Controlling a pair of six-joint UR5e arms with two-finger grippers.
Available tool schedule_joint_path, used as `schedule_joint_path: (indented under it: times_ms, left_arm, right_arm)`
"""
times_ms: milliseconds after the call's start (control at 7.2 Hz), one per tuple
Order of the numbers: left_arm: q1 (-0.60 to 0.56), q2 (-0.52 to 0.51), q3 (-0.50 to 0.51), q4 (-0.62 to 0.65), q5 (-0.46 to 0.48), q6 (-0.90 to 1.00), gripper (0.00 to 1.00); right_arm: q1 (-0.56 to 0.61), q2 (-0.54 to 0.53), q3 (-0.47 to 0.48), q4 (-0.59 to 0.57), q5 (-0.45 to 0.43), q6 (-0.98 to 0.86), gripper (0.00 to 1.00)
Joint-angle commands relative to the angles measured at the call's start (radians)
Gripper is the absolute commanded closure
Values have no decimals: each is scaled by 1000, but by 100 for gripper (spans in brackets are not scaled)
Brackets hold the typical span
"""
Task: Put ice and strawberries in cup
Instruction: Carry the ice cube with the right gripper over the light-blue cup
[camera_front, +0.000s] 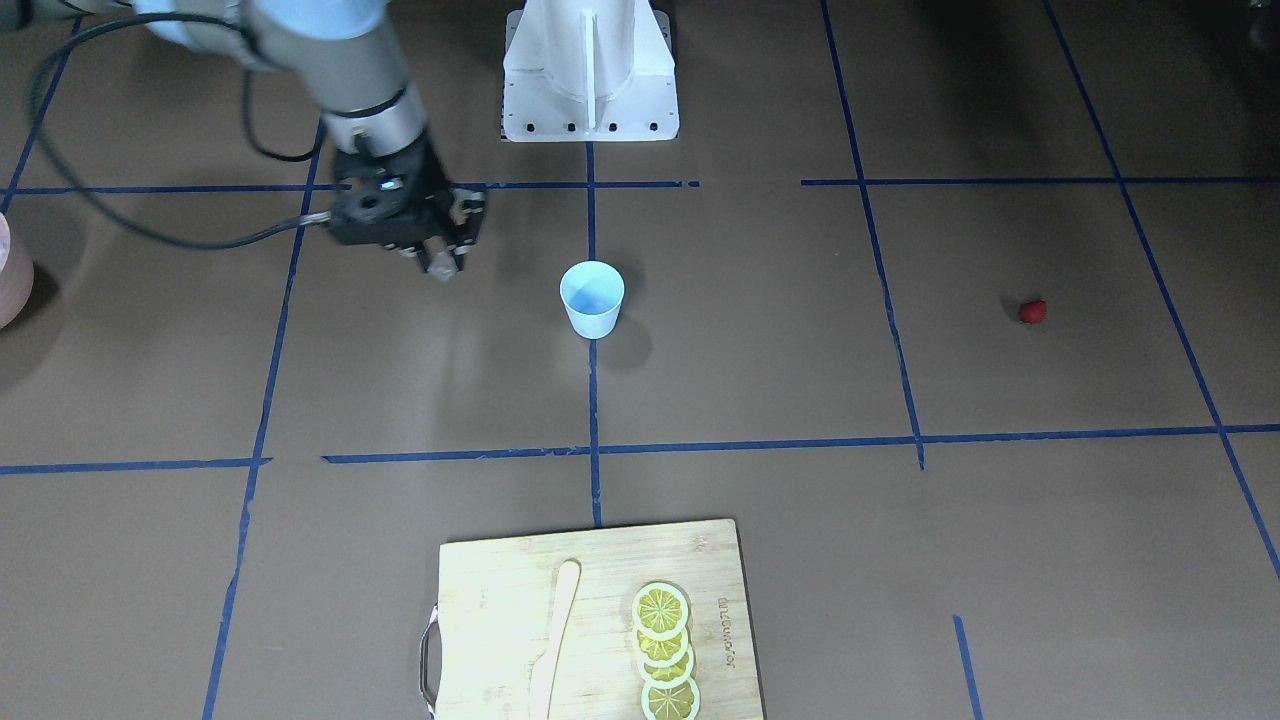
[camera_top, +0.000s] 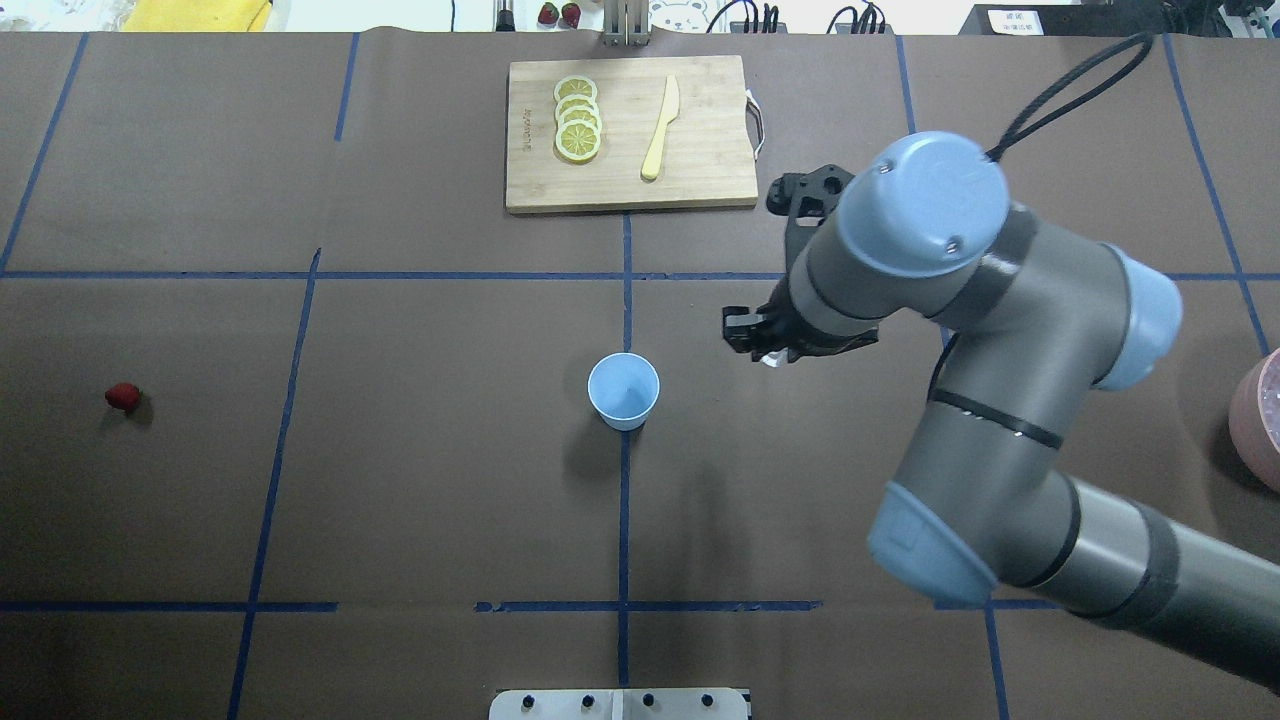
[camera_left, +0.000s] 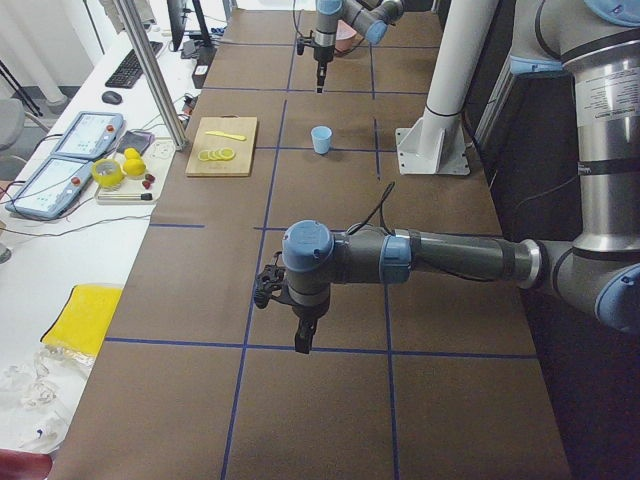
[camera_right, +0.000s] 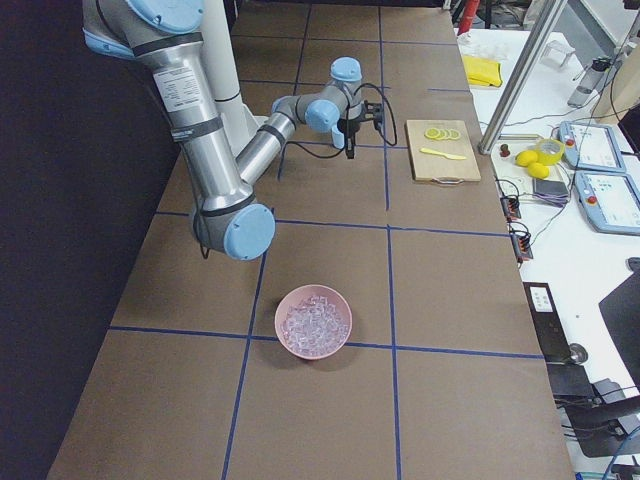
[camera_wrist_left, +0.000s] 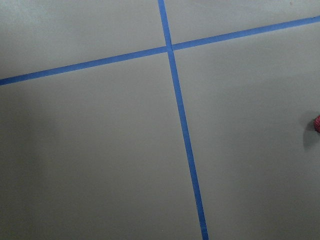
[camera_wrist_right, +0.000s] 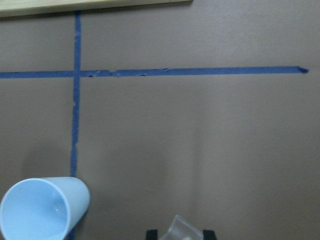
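**Ice cube pinched beside the cup, berry well off to the left**

Ice cube (camera_wrist_right: 179, 228), clear and whitish, sits at the bottom edge of the right wrist view, pinched between two black fingertips (camera_wrist_right: 151, 233). The right hand (camera_front: 441, 262) that grips it hangs above the brown surface (camera_top: 420, 480). It is near the cup (camera_top: 623, 391) but apart from it, on the robot's right of the cup and a little farther out.

The pale blue cup stands upright on a blue tape line at the middle of the surface, its mouth open to the overhead view.

The strawberry (camera_top: 123, 397) lies alone on the robot's left part of the surface, well apart from the cup. A sliver of it shows at the right edge of the left wrist view.

The left hand (camera_left: 303, 338) points down over the surface in the left side view. I cannot tell whether its fingers are spread or pressed together.

A pink bowl (camera_right: 283, 318) with loose ice (camera_right: 314, 325) stands on the robot's right, well apart from the cup. On the far side from the robot lies a wooden cutting board (camera_top: 700, 180). It carries a row of overlapping lemon slices (camera_top: 578, 118) with a pale knife (camera_top: 661, 128) beside them.
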Motion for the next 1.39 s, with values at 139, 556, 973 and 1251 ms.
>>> schedule_joint_path:
  times_ms: [139,556,973,1251]
  left_arm:
    - [1,1,2,-1,0,0,0]
    - [-1,1,2,1,0,1,0]
    - [-1,1,5,0,0,1,0]
    - [-1,1,4,-2,0,1,0]
  right_arm:
    - [-128,184,-81,-108,-126,134,100]
    - [-131,309,-285,-99,-160,156,100]
    - [-131,309,-305,-99,-166,154,98]
    - [-134,307,-304,-97,-177,142,2]
